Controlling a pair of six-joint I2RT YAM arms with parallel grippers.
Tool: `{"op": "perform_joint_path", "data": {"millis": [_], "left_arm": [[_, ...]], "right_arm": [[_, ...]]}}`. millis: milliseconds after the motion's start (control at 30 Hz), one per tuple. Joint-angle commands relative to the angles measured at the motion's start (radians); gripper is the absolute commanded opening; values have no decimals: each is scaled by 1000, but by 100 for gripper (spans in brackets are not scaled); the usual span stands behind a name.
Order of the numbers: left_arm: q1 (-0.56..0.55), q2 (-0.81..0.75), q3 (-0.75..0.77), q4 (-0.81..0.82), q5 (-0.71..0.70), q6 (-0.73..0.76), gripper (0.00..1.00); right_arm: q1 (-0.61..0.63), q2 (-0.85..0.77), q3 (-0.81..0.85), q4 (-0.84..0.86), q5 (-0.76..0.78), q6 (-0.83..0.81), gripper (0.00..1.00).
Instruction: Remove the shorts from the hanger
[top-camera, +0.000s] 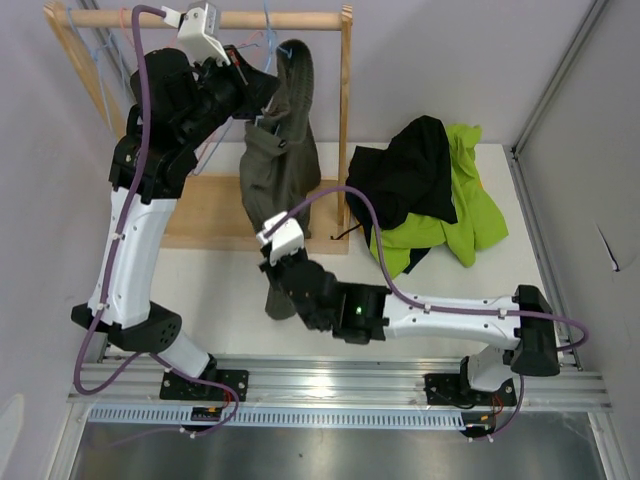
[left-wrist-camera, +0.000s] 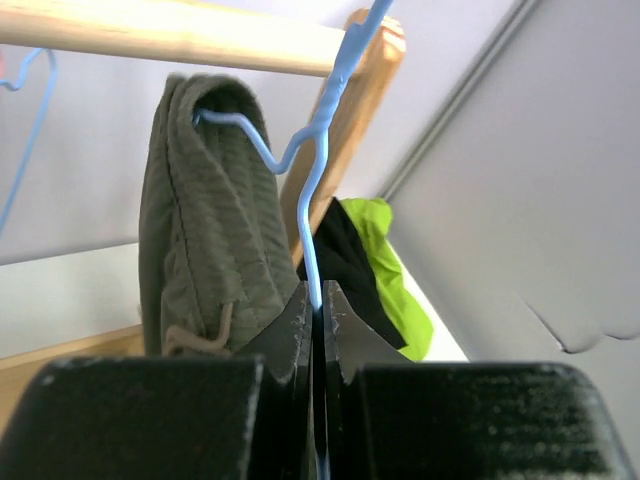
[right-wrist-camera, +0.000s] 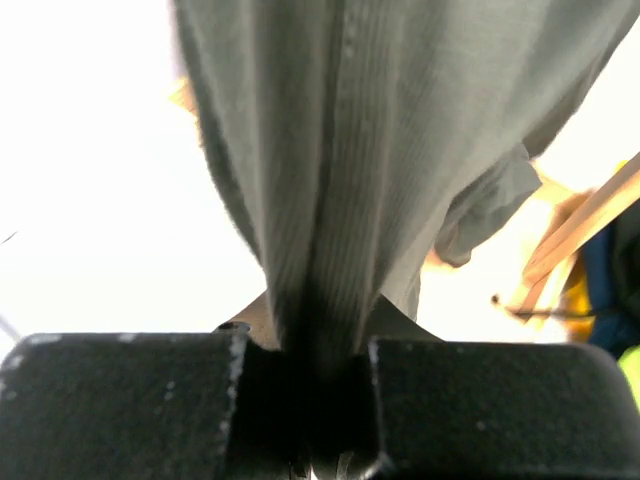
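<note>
The olive-grey ribbed fabric shorts (top-camera: 285, 140) hung from a thin light-blue wire hanger (left-wrist-camera: 325, 110) on the round wooden rail (top-camera: 250, 18), with the left hand (left-wrist-camera: 317, 305) pinched tight on the hanger's wire. The right hand (right-wrist-camera: 322, 335) was clamped on the lower edge of those shorts. The black shorts (top-camera: 410, 170) and lime-green shorts (top-camera: 475, 215) lay heaped on the white counter (top-camera: 220, 290) to the right.

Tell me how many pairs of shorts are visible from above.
3. Olive-grey ribbed fabric shorts hang on the thin blue wire hanger; soft black shorts lie on soft lime green shorts at right on the white table. Others may be hidden underneath.
</note>
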Motion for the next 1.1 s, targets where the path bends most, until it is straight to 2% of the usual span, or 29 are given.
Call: {"op": "perform_joint_path", "data": {"millis": [0,100,233,433,533,667,800,867,1067], "left_arm": [[2,0,40,141,-126,75,0],[5,17,40,170,-207,101,0],[10,35,46,195,-258,120,0],[25,79,103,200,-289,163,0],[43,122,193,172,-275,161,0],[47,115,183,166,-267,164,0],[47,80,161,122,-226,152,0],[47,54,134,68,-202,141,0],[34,-100,-26,-131,-56,126,0]], "right_arm": [[120,-54,-19,-54,163,86,0],[231,-33,-5,-137,253,141,0],[303,4,17,-241,321,205,0],[343,27,-5,-312,304,336,0],[364,39,-23,-329,311,388,0],[361,56,-43,-327,307,420,0],[316,55,-54,-260,292,367,0],[279,45,-58,-176,269,260,0],[9,22,14,-24,99,-16,0]]}}
